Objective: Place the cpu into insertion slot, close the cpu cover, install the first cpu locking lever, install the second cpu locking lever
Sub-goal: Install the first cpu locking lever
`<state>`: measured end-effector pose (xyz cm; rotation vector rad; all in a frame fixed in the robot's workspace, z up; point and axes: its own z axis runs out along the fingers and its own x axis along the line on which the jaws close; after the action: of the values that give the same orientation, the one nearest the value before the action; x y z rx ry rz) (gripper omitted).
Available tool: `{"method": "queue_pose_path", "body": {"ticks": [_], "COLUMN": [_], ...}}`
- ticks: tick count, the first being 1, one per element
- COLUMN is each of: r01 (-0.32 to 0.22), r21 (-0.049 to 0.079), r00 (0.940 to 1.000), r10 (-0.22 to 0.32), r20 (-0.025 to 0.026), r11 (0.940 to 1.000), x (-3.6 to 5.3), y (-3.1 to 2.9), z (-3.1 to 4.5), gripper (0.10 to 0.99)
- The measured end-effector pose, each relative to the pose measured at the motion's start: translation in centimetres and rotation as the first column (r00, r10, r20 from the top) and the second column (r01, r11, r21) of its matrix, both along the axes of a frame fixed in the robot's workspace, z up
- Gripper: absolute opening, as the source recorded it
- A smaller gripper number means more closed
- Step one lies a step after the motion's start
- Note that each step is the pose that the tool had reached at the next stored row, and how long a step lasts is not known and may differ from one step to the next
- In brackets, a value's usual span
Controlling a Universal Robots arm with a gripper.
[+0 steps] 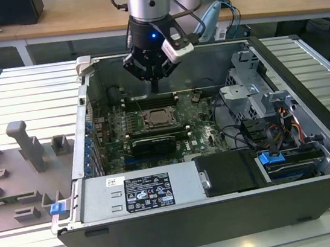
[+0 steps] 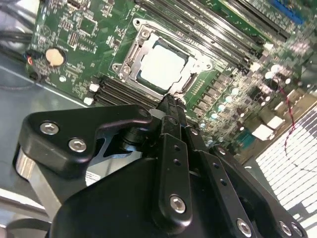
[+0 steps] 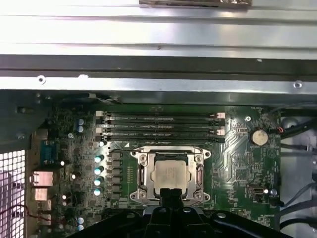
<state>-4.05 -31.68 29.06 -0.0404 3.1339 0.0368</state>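
Upper centre in the exterior view, jaws pinched together, apparently empty, hang above the cpu [image 1: 154,118] framed by the cpu cover [image 3: 142,174].

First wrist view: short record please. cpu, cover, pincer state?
cpu: lies flat in the cover's window, pale top showing
cpu cover: down, framing the cpu
pincer: shut, tip over one edge of the cover; contact unclear
motherboard: green, memory slots beside the cover

The pale cpu [image 3: 169,176] sits flat under the closed cpu cover [image 3: 142,174].
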Motion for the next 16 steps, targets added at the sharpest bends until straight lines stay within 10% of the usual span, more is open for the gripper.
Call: {"method": "queue_pose_path", "body": {"ticks": [13, 16], "r01": [-0.047, -0.047], "r21": [0.000, -0.001], "r00": [0.9989, 0.9988], "r10": [0.047, 0.047], "r20": [0.0007, 0.0146], "r11": [0.9989, 0.9989], "x": [-2.70, -4.24], "y": [0.00, 0.00], "z": [-0.31, -0.68], "gripper": [0.106, 0.106]}}
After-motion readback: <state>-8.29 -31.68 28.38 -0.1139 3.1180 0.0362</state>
